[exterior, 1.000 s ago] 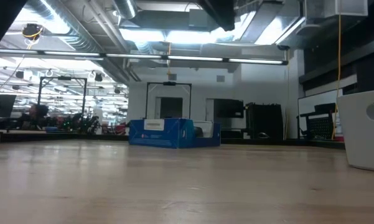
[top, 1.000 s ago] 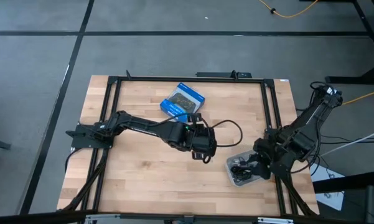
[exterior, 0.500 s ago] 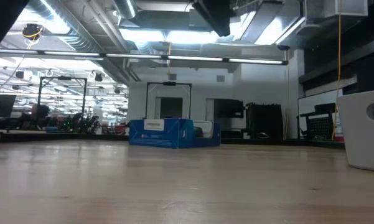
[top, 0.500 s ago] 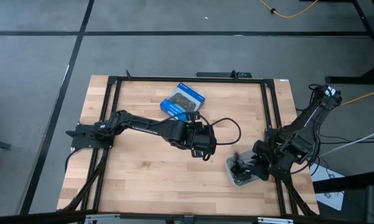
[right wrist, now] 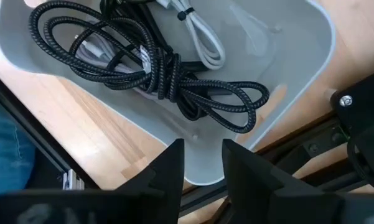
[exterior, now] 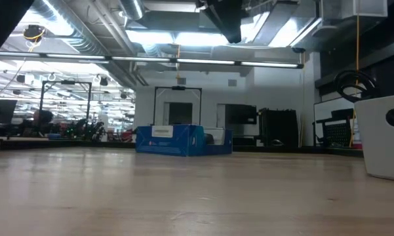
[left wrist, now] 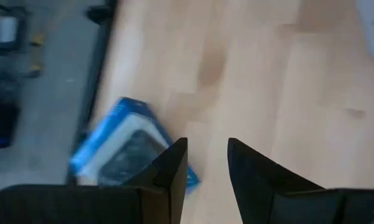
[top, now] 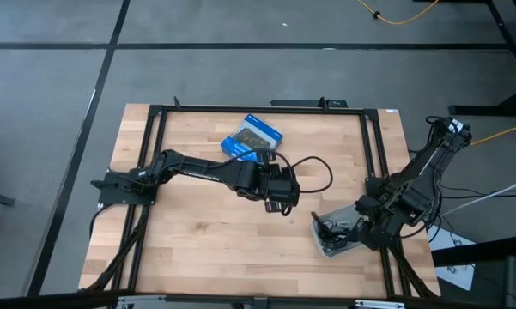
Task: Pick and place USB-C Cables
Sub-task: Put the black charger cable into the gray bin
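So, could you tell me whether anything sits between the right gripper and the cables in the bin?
Nothing visible does. The right gripper hangs over the grey bin, and the black cables and a white cable lie uncovered inside it.

Lighting even and diffuse across the high view; wooden table (top: 206,232) evenly lit, only faint soft shadows under the arms. Low view: bright ceiling strip lights (exterior: 203,62) in the room behind, glare blooming around them; near tabletop soft, out of focus. Left wrist view heavily motion-blurred; blue box (left wrist: 121,152) smeared, edges indistinct. Right wrist view sharp: braid texture on black cables (right wrist: 155,68) resolved, mild sheen on pale bin (right wrist: 299,56) wall, fingers (right wrist: 165,171) dark silhouettes.
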